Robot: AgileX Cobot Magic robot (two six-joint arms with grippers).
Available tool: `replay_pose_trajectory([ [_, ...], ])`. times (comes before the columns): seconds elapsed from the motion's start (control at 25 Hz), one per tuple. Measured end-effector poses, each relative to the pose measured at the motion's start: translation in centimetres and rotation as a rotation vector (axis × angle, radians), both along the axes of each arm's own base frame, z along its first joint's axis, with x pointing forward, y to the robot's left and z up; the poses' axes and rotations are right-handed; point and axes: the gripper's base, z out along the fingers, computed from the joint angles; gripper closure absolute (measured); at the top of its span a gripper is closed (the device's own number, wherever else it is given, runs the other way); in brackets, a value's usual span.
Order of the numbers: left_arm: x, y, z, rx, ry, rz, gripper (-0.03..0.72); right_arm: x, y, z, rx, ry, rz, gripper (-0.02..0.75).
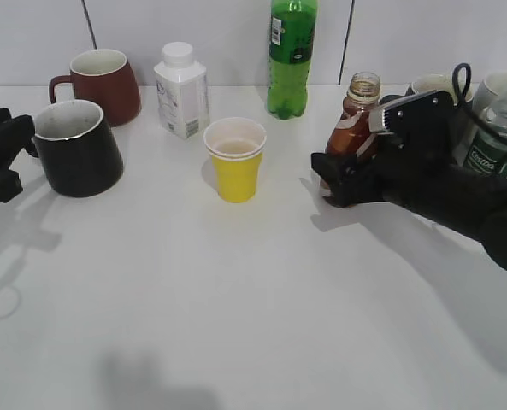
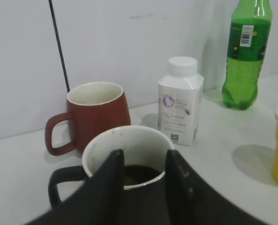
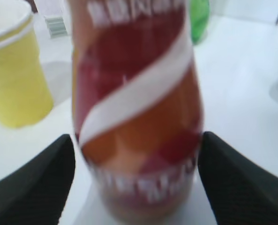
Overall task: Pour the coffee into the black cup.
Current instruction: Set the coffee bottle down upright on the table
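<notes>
The black cup (image 1: 78,154) stands at the left, and in the left wrist view (image 2: 139,140) it holds dark coffee (image 2: 139,174). My left gripper (image 1: 14,152) is open just left of the cup, by its handle, with its fingers (image 2: 144,157) apart in front of the cup. The brown Nescafe bottle (image 1: 353,128) stands upright and capless at the right and looks red and blurry in the right wrist view (image 3: 139,103). My right gripper (image 1: 330,178) is open, its fingers (image 3: 136,138) on either side of the bottle's lower part with a small gap showing.
A yellow paper cup (image 1: 235,158) stands in the middle. At the back are a maroon mug (image 1: 99,84), a white capped bottle (image 1: 181,90) and a green soda bottle (image 1: 291,55). Behind my right arm are a clear water bottle (image 1: 501,128) and pale mugs (image 1: 428,84).
</notes>
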Motion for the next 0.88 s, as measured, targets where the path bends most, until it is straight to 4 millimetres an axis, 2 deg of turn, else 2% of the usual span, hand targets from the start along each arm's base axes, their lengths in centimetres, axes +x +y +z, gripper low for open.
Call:
replay_pose_trajectory([
  [0.28,0.0,0.1,-0.5,0.022,0.047,0.011,0.44,-2.2,-0.9,-0.4,-0.009,0.054,-0.019,0.1],
  [0.44,-0.1,0.0,-0.9,0.009,0.105,0.024,0.372,-3.4,-1.7,0.0,0.002,0.072,-0.066,0.1],
  [0.6,-0.4,-0.8,-1.5,0.009,0.199,0.033,0.315,-4.6,-2.3,0.3,-0.025,0.112,-0.082,0.102],
  [0.8,-0.6,-1.7,-1.0,0.008,0.355,0.068,0.301,-5.2,-2.9,1.4,-0.084,0.177,-0.105,0.111],
  [0.88,-0.4,-1.7,-0.6,-0.007,0.471,0.131,0.301,-5.5,-3.1,2.3,-0.089,0.202,-0.123,0.119],
])
